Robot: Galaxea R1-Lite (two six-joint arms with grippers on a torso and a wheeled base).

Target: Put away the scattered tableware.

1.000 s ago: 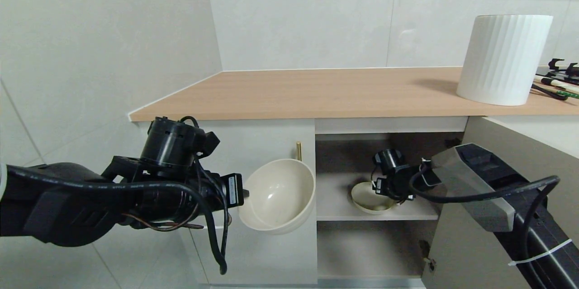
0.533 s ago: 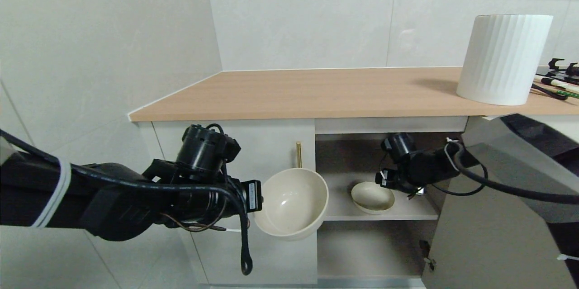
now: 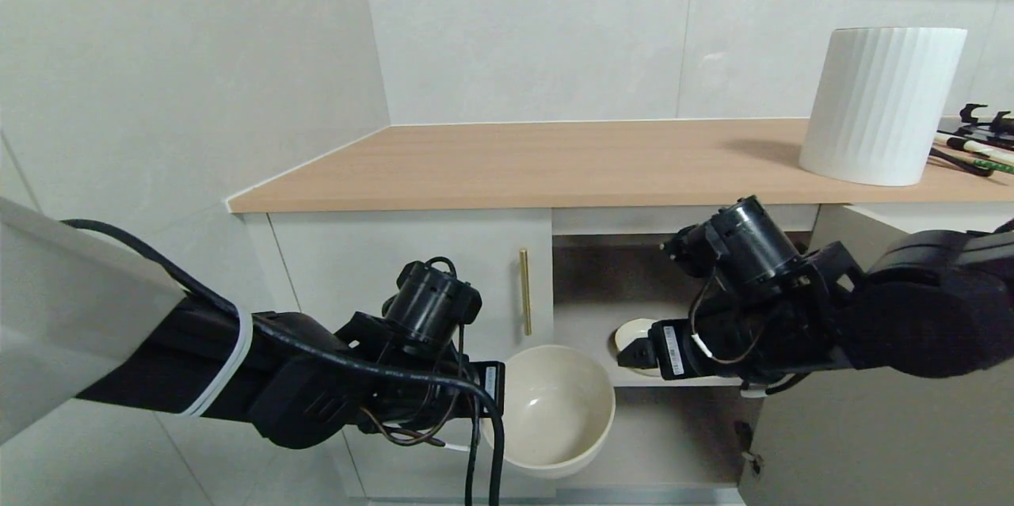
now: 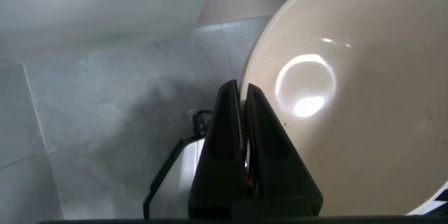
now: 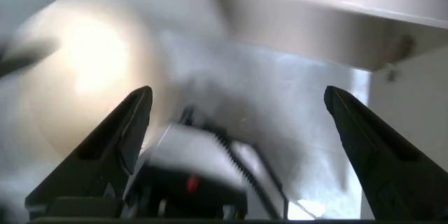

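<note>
Lowered, left tool [image 4: 241, 92] pinches bowl [image 3: 558, 403] rim; right tool [image 5: 236, 98] withdrawn, spread wide.

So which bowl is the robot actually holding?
The bigger bowl, its rim pinched by the left gripper; the smaller bowl sits on the cabinet shelf.
</note>
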